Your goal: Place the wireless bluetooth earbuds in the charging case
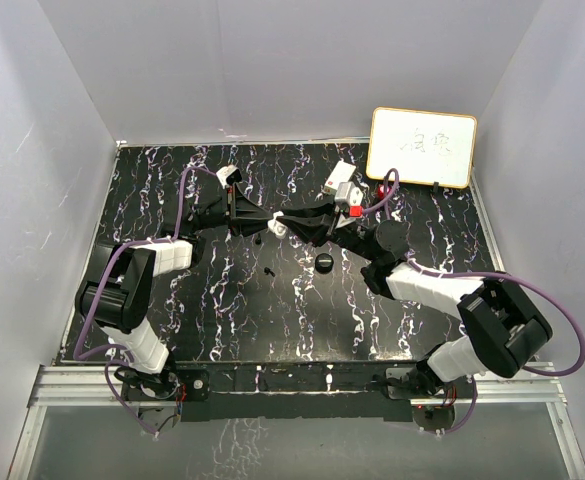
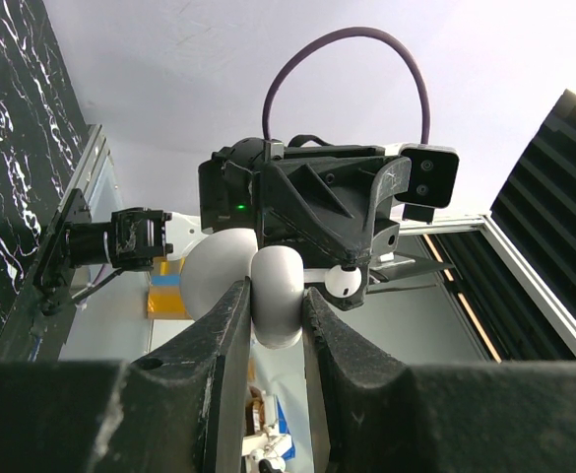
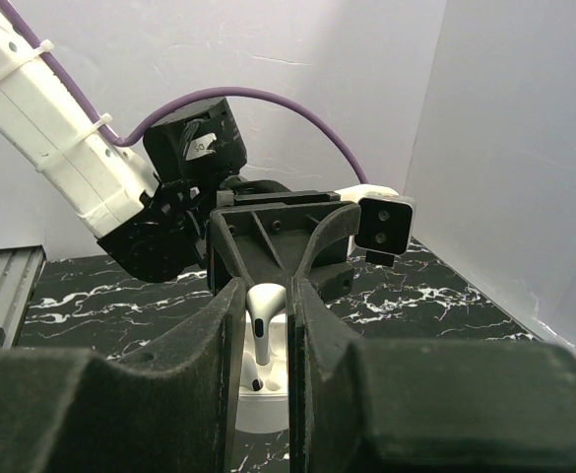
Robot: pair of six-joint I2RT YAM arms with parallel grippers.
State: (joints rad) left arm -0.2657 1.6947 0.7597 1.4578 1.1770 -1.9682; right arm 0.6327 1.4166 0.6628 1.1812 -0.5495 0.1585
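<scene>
Top external view: the two arms meet over the middle of the black marbled counter (image 1: 222, 320). The left fingers (image 1: 255, 220) and right fingers (image 1: 297, 225) point at each other, tips almost touching, with a small white patch between them. A black puck (image 1: 324, 262) lies on the counter near the right arm. A tiny black piece (image 1: 269, 271) lies left of the puck, too small to identify. A whiteboard (image 1: 422, 147) leans at the far right corner.

Left wrist view: the left fingers (image 2: 233, 325) are closed on the white case (image 2: 273, 286), which shows two rounded lobes side by side. Facing them is the tip of the right arm, carrying a white earbud (image 2: 345, 281) just beside the case.

Right wrist view: the right fingers (image 3: 219, 335) are closed on the white earbud (image 3: 266, 310), which stands upright with its stem down. The case (image 3: 258, 399) sits directly below the earbud, clear of the counter. Whether the earbud touches the case cannot be told.
</scene>
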